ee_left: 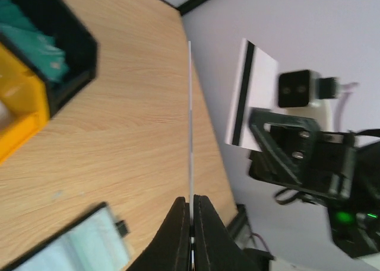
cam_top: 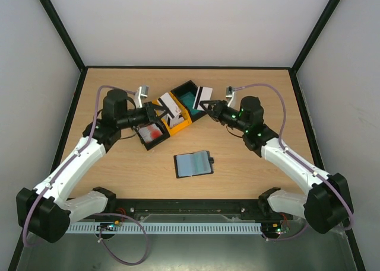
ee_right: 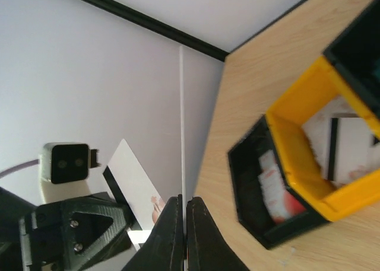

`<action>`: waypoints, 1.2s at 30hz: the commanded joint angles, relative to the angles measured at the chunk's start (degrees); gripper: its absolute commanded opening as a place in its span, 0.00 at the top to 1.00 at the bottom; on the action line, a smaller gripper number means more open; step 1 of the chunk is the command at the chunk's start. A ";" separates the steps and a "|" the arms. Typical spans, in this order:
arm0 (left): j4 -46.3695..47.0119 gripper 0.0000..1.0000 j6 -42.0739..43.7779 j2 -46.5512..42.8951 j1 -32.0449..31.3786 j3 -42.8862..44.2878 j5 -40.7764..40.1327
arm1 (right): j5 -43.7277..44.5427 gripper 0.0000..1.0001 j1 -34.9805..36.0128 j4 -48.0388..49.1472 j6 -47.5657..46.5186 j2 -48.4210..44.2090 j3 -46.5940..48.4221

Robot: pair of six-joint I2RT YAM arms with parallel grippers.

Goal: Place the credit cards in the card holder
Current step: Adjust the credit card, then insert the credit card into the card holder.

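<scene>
- Now, in the top view, the holder (cam_top: 193, 163) lies open on the table (cam_top: 237, 176). Its long axis runs 3 to 9 o'clock, with the tab at the 3 o'clock end.
- It lies at 5 o'clock from the left gripper (cam_top: 159, 111) and at 6 o'clock from the right gripper (cam_top: 208, 107), about equally near both by my judgement.
- Each gripper is over the bins, clenched on a white card with a dark stripe: left card (cam_top: 172, 107), right card (cam_top: 203, 95).
- The bins run from 7 to 1 o'clock. The near bin (cam_top: 155, 144) holds red-and-white cards (cam_top: 153, 130), the yellow bin (cam_top: 180, 124) is in the middle, and the far bin (cam_top: 187, 83) holds teal cards (cam_top: 189, 98).
- In the left wrist view, the fingers (ee_left: 176, 235) pinch the left card edge-on, a thin line pointing to 12 o'clock. The holder shows at 8 o'clock.
- In the right wrist view, the right card is likewise pinched edge-on. At 3 o'clock, a striped card (ee_right: 350, 143) lies in the yellow bin.
</scene>
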 commanded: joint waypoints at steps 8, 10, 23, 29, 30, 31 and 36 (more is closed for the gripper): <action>-13.89 0.97 5.20 -1.90 -11.42 -14.38 -10.99 | -0.69 0.98 6.16 -15.89 -14.53 -3.92 -15.14; -13.69 0.97 3.35 -2.28 -13.99 -17.47 -10.26 | -0.63 0.98 8.38 -12.14 -11.82 -3.91 -19.18; -7.23 0.97 -0.39 5.87 -17.98 -23.24 -4.78 | -2.57 0.98 12.60 4.52 -4.35 6.14 -27.32; -8.22 0.98 1.65 10.33 -17.95 -21.93 -5.77 | -2.54 0.98 12.65 7.29 -5.56 10.30 -26.80; -8.09 0.98 1.87 10.85 -17.95 -21.96 -5.65 | -2.64 0.98 12.64 7.71 -5.79 11.45 -26.79; -8.05 0.98 2.03 11.32 -17.95 -21.98 -5.71 | -2.77 0.98 12.63 8.24 -5.98 12.42 -26.80; -9.29 0.98 2.88 12.91 -17.95 -21.80 -6.69 | -2.19 0.98 12.73 9.33 -7.43 15.38 -26.78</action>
